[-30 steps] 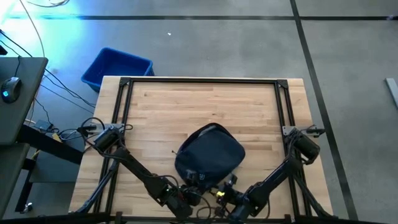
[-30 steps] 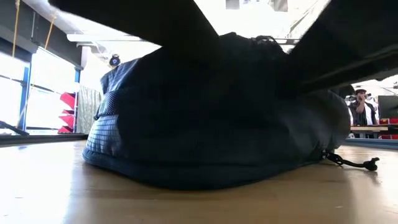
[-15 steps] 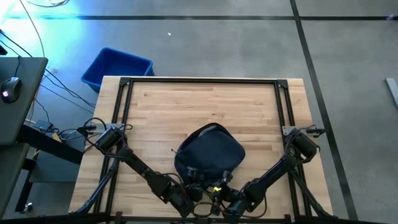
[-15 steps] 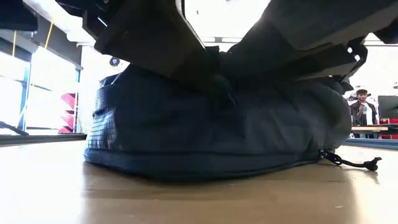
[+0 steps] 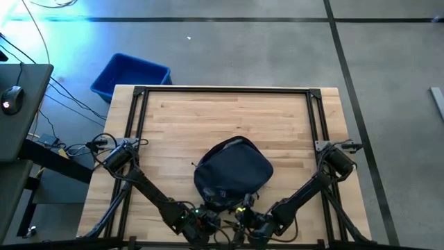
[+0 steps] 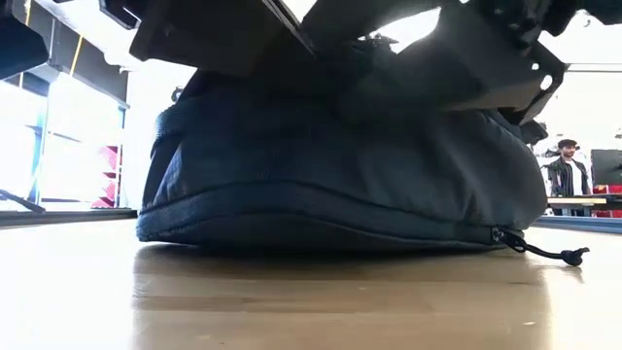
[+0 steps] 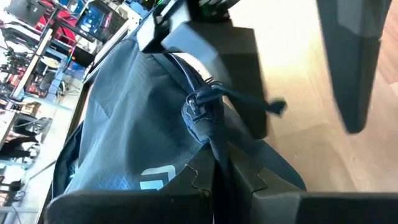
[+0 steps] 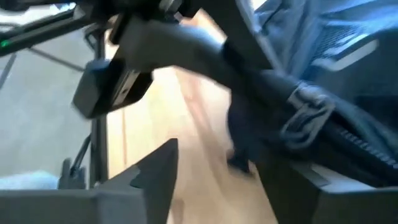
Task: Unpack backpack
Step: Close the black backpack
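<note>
**Both tools at backpack's near edge, working the zipper end**

Left to right: blue bin [image 5: 130, 75] sits on the floor off the desk's far left corner, well apart from the work. Left tool [image 5: 202, 221] is low at the near desk edge, just beside the backpack's near rim; in the left wrist view its fingers are shut together by the zipper pull [image 7: 200, 107], perhaps pinching the pull or fabric. Backpack [image 5: 232, 173] lies flat on the desk [image 5: 208, 118], centre-near, closed as far as can be seen, white label [image 7: 155, 177] up. Right tool [image 5: 244, 221] is just beside the left one at the same rim; its wrist view shows a finger [image 8: 283, 180] under a webbing loop [image 8: 306, 118], other finger apart over wood. Looks wide, not clamped.

Step, as judged: get hold of pull or loop to open the bag. Best done with one tool pinning fabric close to the zipper and the other closing squarely on the pull, then drawing along the zip line, not upward, since soft fabric will bunch.

Room: both tools crowd together, near desk edge right behind them, little retreat. Far half of desk is bare, so drag the bag that way. Drawcord [image 6: 544, 253] trails at the right side, a snag risk.
</note>
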